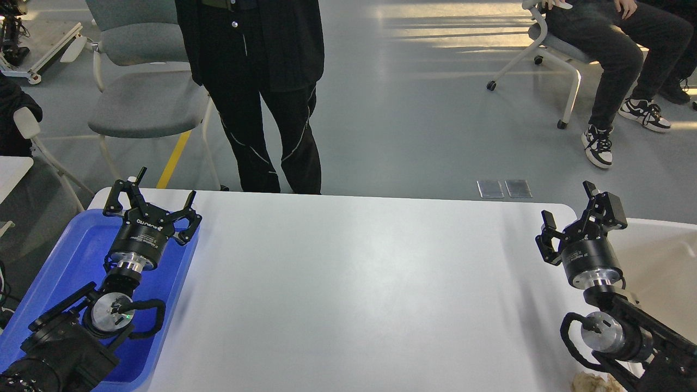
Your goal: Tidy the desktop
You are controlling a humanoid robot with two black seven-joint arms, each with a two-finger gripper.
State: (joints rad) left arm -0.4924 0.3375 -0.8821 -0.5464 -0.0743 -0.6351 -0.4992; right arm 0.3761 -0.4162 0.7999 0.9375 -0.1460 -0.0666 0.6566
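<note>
The white desktop (354, 283) fills the middle of the head view, and its surface between my arms is bare. My left gripper (155, 198) hangs open over the far end of a blue tray (81, 245) at the left edge, with nothing between its fingers. My right gripper (572, 209) stands open above the desktop's far right corner, also holding nothing.
A cream-white bin (664, 256) sits off the desktop's right side behind my right arm. Something crumpled and tan (591, 383) shows at the bottom right edge. A person in black (261, 92) stands at the far edge; grey chairs (141, 98) and a seated person (615, 60) are beyond.
</note>
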